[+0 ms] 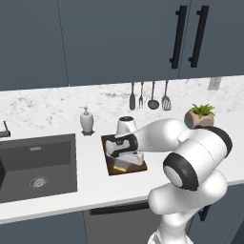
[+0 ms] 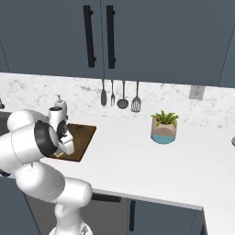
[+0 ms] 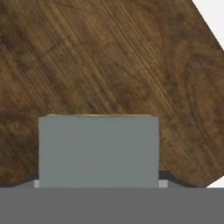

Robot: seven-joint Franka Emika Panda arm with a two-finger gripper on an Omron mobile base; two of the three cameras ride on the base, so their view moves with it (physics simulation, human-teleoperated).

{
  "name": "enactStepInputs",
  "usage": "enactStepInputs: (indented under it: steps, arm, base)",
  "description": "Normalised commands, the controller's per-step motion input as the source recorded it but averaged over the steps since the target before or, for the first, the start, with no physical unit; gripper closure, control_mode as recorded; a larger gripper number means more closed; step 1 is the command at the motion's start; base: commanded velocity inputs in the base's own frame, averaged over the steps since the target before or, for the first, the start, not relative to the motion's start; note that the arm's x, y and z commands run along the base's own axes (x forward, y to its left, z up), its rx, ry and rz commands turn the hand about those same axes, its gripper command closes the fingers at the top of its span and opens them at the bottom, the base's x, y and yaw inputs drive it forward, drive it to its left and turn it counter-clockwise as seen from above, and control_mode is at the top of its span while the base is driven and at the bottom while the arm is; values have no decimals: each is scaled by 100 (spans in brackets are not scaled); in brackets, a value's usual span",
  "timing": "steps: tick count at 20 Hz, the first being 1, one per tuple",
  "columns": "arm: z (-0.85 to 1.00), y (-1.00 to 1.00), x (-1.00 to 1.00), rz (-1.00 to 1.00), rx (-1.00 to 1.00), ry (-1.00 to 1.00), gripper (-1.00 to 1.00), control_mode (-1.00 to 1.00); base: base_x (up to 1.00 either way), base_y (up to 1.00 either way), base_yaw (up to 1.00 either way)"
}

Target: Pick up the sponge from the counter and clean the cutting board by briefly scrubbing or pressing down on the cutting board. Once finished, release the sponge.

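The dark brown cutting board (image 1: 110,167) (image 2: 83,135) lies on the white counter (image 1: 86,187) (image 2: 137,161), just right of the sink. My gripper (image 1: 125,160) (image 2: 62,149) points down over the board's near half, shut on the sponge (image 1: 121,166) (image 2: 58,155), whose yellow body shows beneath the hand. In the hand view the sponge's grey-green face (image 3: 98,151) sits between the fingertips of the gripper (image 3: 98,180), close over the wood grain of the board (image 3: 109,57). Whether the sponge touches the board I cannot tell.
A dark sink (image 1: 38,167) is recessed left of the board. A soap dispenser (image 1: 86,120) (image 2: 58,104) stands behind it. Utensils (image 1: 148,96) (image 2: 120,95) hang on the backsplash. A potted plant (image 1: 200,116) (image 2: 164,128) stands to the right.
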Motion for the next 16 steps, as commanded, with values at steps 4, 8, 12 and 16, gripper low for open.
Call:
enactStepInputs:
  steps: [4,8,12,16]
  arm:
    - [-21,-40,-14,0,0,0,100,-100]
    - [-23,-39,-5,0,0,0,100,-100]
    - [-24,-40,-3,0,-1,2,100,-100]
    - [-28,-53,-12,0,-1,0,100,-100]
  base:
    - [0,0,0]
    - [0,0,0]
    - [0,0,0]
    - [0,0,0]
